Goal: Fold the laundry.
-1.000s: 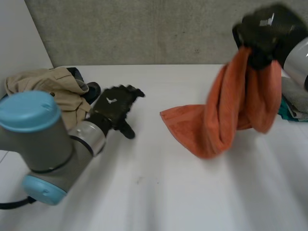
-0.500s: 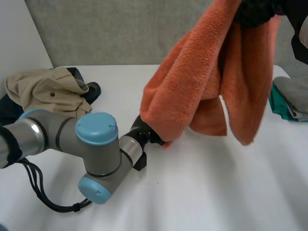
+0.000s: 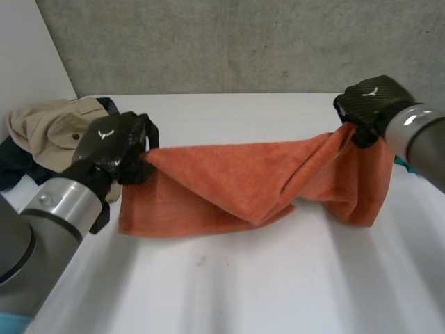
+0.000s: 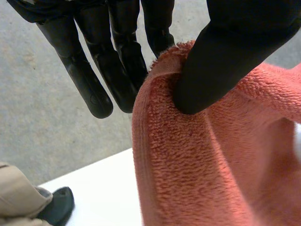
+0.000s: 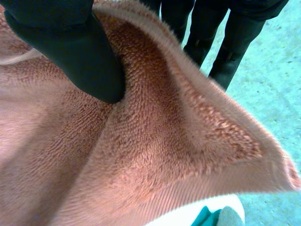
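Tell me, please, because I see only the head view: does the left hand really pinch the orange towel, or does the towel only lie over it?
Observer: It pinches. In the left wrist view the left hand presses its thumb on the hemmed edge of the orange towel, and its straight fingers are on the other side of that edge.
Operator: Good. And the other side?
Observer: It is a pinch too. In the right wrist view the right hand pushes its thumb into a fold of the towel. Its fingers stand straight behind the raised edge, so the cloth is held between them.
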You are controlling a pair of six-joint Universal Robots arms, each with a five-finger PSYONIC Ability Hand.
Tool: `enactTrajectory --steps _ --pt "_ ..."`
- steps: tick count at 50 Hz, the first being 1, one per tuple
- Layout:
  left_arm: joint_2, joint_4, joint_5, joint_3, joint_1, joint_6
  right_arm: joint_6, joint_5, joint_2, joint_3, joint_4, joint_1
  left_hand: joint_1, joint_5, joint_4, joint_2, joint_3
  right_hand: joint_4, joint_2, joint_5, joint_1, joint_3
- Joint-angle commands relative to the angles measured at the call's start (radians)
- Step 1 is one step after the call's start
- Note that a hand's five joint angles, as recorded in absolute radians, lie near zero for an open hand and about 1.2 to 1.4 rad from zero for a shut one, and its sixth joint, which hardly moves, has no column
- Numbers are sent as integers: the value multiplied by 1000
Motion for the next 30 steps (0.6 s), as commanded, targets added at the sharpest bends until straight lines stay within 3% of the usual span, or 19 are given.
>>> enactTrajectory --steps 1,4,9,16,21,24,30 --pt "5 -37 -6 -30 -52 -6 11 4 253 -204 -166 13 218 253 199 198 203 195 239 238 302 203" --pt "0 -34 -9 -33 -61 -3 8 23 310 -198 -272 26 218 253 199 198 203 195 239 238 302 203" --pt "-18 -35 -12 -32 -46 9 5 33 295 -91 -254 25 218 253 199 198 203 195 239 238 302 203" --pt "-99 -93 -14 -7 74 167 -96 39 166 52 -15 0 218 253 199 198 203 195 239 238 302 203" --pt "-83 -228 -17 52 86 304 -141 38 94 99 77 -70 218 253 199 198 203 195 239 238 302 203" --pt "4 -313 -14 109 79 321 -164 39 -36 109 118 -93 218 253 199 198 203 195 239 238 302 203" --pt "146 -356 -15 203 59 293 -251 32 -214 78 223 -89 218 253 199 198 203 195 239 238 302 203"
